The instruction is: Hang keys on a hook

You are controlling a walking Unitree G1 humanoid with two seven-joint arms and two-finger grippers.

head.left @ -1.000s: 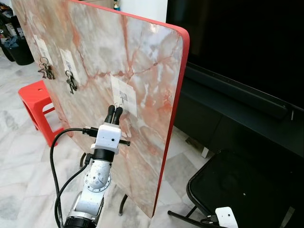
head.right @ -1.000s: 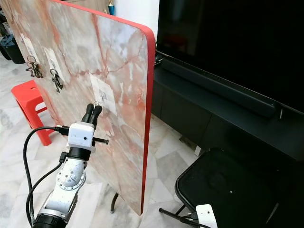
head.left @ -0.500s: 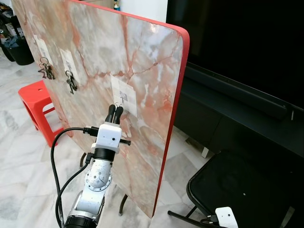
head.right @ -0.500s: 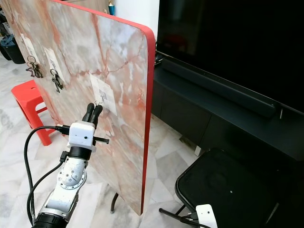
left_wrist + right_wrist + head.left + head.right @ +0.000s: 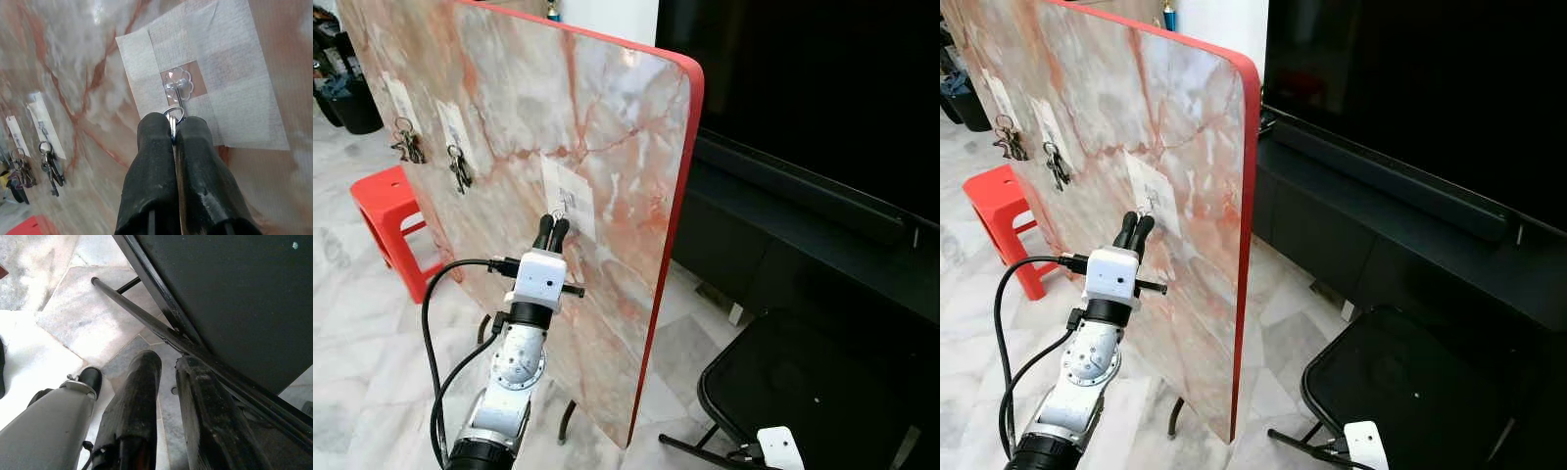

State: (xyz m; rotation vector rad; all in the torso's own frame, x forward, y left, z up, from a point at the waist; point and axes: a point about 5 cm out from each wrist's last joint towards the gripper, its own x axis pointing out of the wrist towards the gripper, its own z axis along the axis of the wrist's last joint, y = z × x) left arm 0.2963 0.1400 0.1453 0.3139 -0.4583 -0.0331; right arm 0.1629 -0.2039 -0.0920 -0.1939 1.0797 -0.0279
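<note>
Left arm [image 5: 509,372] raised, wrist straight, reaching up toward the board. Left gripper [image 5: 172,128] fingers pinched together, a key ring clamped between the tips. Right gripper [image 5: 168,363] hangs low, pointing down, fingers slightly parted, holding nothing.

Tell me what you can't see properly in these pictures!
- Keys below the ring: left wrist view, hidden between the left gripper fingers.
- Whether the ring is on the hook: too close to tell.
- Far key bunches: head views, too small.
</note>
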